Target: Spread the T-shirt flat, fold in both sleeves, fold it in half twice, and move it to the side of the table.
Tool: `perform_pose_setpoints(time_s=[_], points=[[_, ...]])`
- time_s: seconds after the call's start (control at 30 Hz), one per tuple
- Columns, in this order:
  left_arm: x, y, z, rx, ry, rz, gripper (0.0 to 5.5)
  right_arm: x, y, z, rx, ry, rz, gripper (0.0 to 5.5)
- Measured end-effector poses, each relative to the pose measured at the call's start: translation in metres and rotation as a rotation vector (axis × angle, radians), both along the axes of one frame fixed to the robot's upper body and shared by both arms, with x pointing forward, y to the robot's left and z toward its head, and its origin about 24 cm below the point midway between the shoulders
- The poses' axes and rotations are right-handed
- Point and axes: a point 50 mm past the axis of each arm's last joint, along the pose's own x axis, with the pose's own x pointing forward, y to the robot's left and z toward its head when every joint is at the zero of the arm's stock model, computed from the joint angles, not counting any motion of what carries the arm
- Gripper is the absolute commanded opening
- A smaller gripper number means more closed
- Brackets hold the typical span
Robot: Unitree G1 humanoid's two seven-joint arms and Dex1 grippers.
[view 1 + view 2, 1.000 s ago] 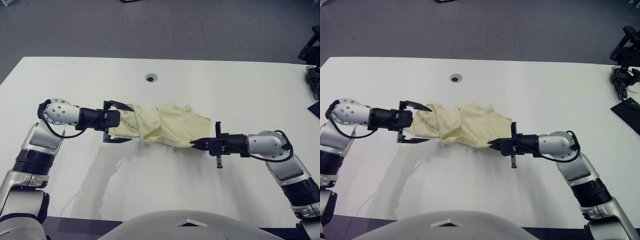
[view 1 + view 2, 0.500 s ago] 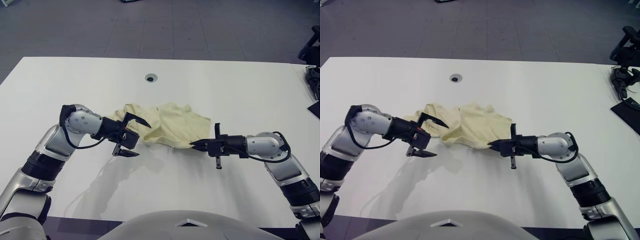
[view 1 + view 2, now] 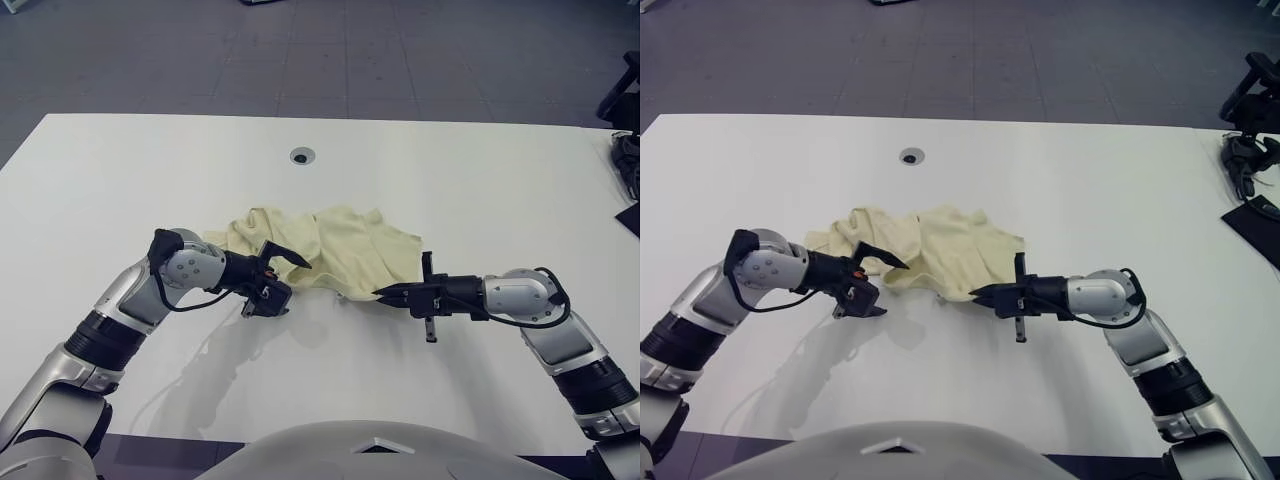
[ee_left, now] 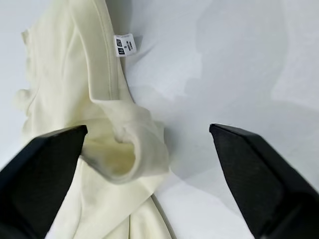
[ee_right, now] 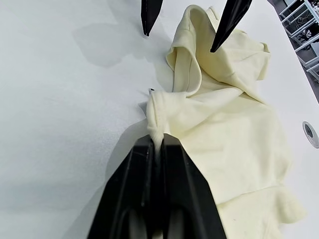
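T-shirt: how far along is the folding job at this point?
Nothing finished: the T-shirt lies crumpled on the table, not spread. In hand: the right end effector is shut on a pinch of its near edge; the left end effector is open over its near left part. Remaining: spreading flat, both sleeves, two half folds, moving aside.

We log the left gripper (image 3: 285,288) swung from the T-shirt's (image 3: 345,250) left end in to its near edge. That end has slumped shorter on the desk (image 3: 450,170). Right gripper (image 3: 382,293) edged slightly leftward.
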Motion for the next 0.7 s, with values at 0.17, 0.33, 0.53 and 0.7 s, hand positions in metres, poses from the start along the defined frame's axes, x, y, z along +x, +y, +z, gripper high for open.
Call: perform_pose_setpoints(time_s=[0.17,0.33,0.53,0.7], points=[[0.0039,0.0007,-0.0052,0.001,-0.02,0.032,3.15,0.0002,0.0004,-0.0005,0.005,0.001,-0.003,0.02],[0.0048,0.001,-0.0083,0.007,-0.024,0.039,2.34,0.0008,0.0007,-0.0029,0.012,0.008,-0.011,0.02],[0.0052,0.0005,-0.0089,-0.002,-0.03,0.038,1.32,0.0015,0.0008,-0.0042,0.019,0.01,-0.02,0.02],[0.0056,0.0012,-0.0096,-0.002,-0.028,0.043,0.41,0.0023,0.0003,-0.0055,0.021,0.011,-0.023,0.02]])
